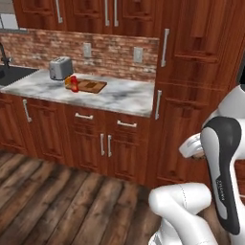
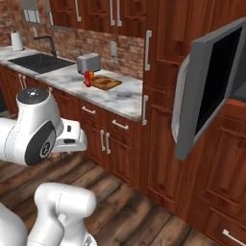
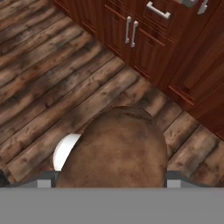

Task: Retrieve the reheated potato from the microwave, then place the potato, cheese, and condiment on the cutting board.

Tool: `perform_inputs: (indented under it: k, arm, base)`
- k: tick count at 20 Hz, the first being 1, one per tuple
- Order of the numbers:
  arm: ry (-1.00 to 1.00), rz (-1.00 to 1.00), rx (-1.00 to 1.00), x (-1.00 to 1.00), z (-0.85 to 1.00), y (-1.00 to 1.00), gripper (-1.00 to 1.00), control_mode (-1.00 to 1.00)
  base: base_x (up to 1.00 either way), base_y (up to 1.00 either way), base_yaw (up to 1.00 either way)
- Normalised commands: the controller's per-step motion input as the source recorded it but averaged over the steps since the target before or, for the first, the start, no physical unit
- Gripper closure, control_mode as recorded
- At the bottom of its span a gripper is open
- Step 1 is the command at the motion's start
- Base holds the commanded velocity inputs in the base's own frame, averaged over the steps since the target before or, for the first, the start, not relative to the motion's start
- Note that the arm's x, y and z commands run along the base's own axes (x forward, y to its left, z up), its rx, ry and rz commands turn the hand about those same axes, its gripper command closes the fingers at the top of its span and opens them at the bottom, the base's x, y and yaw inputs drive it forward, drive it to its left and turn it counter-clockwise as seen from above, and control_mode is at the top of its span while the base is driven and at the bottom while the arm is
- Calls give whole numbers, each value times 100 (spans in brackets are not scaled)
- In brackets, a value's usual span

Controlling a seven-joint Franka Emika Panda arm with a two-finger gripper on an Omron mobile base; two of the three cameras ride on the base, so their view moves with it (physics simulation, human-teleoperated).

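Two pincer (image 3: 109,186) jaws wide, clamping potato (image 3: 114,148)

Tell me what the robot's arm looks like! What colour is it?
The arm is made of smooth, rounded white segments, like fat tubes joined together. The joints are dark grey or black, with a curved dark band on one link that carries small pale lettering, too small to read. One round joint cap is dark with a tiny white mark in its middle. No loose cables show.
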Motion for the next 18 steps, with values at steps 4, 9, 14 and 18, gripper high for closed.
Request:
perform_inputs:
  k: [4,9,14,18]
  arm:
    - [0,0,0,0,0,0,100,100]
    - [0,0,0,0,0,0,100,100]
    - [0,0,0,0,0,0,100,100]
    - [0,0,0,0,0,0,100,100]
  base:
    - [90,26,0]
    - [87,20,0]
    - [75,30,-1]
    - [79,34,-4]
